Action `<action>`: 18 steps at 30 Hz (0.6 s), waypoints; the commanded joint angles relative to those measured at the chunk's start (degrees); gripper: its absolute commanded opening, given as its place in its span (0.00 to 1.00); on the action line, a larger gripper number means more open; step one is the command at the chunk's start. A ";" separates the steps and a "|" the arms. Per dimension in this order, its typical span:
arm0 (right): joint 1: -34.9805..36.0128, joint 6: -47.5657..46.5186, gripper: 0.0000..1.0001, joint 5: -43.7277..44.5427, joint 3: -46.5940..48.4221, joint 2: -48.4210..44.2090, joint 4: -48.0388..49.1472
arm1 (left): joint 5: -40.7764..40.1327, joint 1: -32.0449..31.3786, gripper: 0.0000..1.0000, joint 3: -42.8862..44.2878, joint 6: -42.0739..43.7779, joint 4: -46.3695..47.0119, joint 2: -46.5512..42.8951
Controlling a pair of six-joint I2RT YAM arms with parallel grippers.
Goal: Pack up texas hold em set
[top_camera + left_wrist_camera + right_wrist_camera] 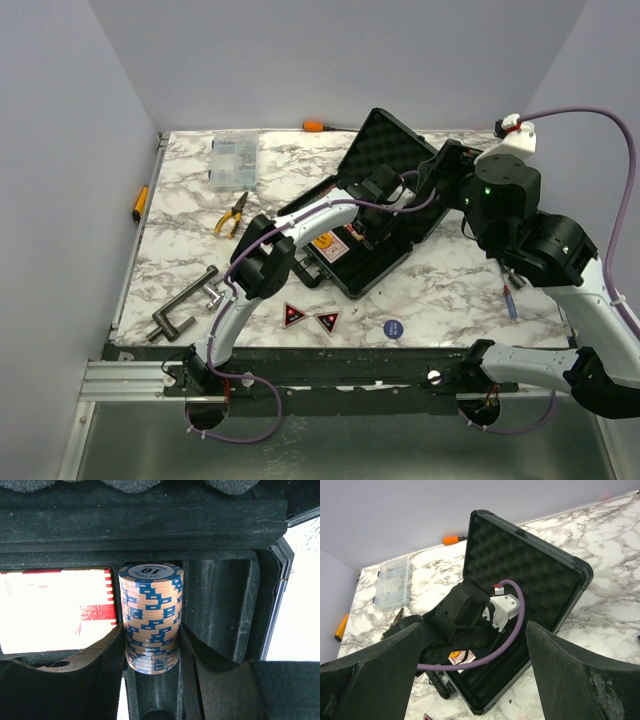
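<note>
The black briefcase [385, 262] lies open mid-table, its foam-lined lid [385, 140] raised at the back. My left gripper [372, 232] reaches inside it. In the left wrist view the gripper [151, 630] is shut on a blue-and-tan chip stack [151, 605] lying in a foam groove. The red-and-white card deck [55, 610] sits in the slot to its left. Two red-black triangles [294, 315] and a blue round button [392, 328] lie on the table in front of the case. My right gripper [474, 630] is open and empty, held above the case's right side.
A clear organiser box [233, 160] and yellow-handled pliers [232, 214] lie at the back left. An orange-handled screwdriver [318, 126] lies against the back wall. A metal T-handled tool [185, 305] lies at the front left. An orange tool [140, 203] sits on the left edge.
</note>
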 commanded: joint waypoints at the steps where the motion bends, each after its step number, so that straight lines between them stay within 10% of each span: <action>1: 0.24 1.16 0.87 -1.86 1.19 0.96 -1.12 | -0.94 -0.33 0.05 1.59 0.14 1.81 -0.09; 18: 0.19 2.42 0.87 -2.37 1.38 1.23 -2.07 | -1.68 -0.53 0.35 -0.49 0.24 3.24 -2.63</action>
